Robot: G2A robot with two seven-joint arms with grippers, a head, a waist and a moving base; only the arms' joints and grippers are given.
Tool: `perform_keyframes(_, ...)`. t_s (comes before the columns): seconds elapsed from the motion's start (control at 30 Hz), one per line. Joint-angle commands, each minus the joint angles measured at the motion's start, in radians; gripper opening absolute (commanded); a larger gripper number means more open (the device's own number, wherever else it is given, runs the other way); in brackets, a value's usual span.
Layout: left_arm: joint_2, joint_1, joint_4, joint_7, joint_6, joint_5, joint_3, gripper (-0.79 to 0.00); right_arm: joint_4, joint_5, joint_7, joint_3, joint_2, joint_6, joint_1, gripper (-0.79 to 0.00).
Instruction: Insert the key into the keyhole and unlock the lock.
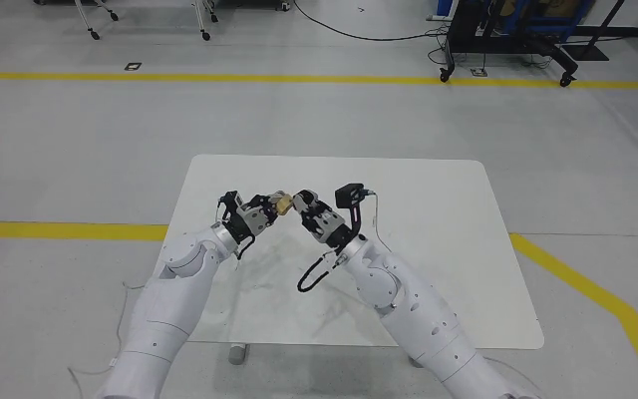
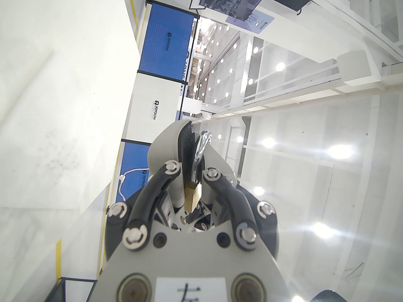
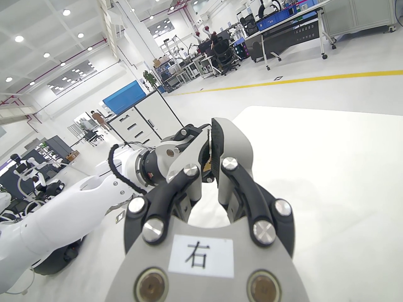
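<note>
Both arms meet above the back-left part of the white table (image 1: 429,249). My left gripper (image 1: 265,208) is shut on the padlock; the left wrist view shows its brass body (image 2: 192,197) near the palm and its silvery top (image 2: 201,146) pinched between the fingers (image 2: 184,139). My right gripper (image 1: 303,205) faces it tip to tip and is shut on a thin piece, mostly hidden by the pads, which I take for the key (image 3: 207,166). A brass spot (image 1: 284,203) shows where the two grippers meet. In the right wrist view the left gripper (image 3: 185,136) sits just beyond my right gripper (image 3: 209,138).
The bare tabletop (image 3: 315,164) stretches wide to the right and toward the far edge. A yellow floor line (image 1: 319,77) runs beyond the table, with a wheeled black frame (image 1: 508,45) farther back.
</note>
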Motion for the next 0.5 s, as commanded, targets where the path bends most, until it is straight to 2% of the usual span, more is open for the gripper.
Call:
perform_keyframes(0.0,0.0,-0.001,0.002,-0.001,0.0,0.0,0.001,-0.785,0.002,-0.004,0.004,0.001,-0.001,0.006,0.0,-0.785)
perform_keyframes(0.47,-0.001,-0.007,0.011,0.001,-0.009,-0.006,0.0,-0.785,0.005,0.025,0.056,0.01,-0.005,0.01,0.003,-0.785)
